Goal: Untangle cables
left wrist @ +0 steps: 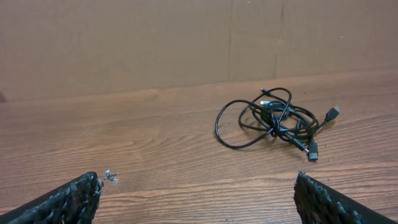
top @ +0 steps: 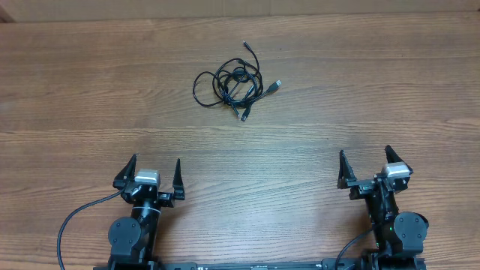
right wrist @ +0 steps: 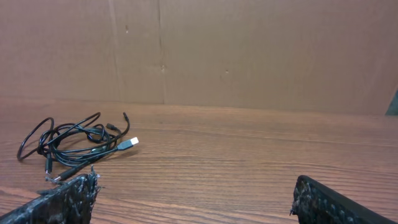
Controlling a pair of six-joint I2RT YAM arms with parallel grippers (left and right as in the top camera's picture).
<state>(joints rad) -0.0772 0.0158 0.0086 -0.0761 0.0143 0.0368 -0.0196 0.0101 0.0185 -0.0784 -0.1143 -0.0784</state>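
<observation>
The cables lie in one tangled black bundle on the wooden table, toward the back and a little left of centre. Small plugs stick out of the bundle, one of them silvery. The left wrist view shows the cables ahead and to the right; the right wrist view shows the cables ahead at the left, with the silvery plug. My left gripper and right gripper both stand open near the front edge, far from the bundle, with nothing between their fingers.
A brown cardboard wall closes off the back of the table. Thicker black arm cables run along the front by the arm bases. A small silvery scrap sticks out from the tip of my left gripper's left finger.
</observation>
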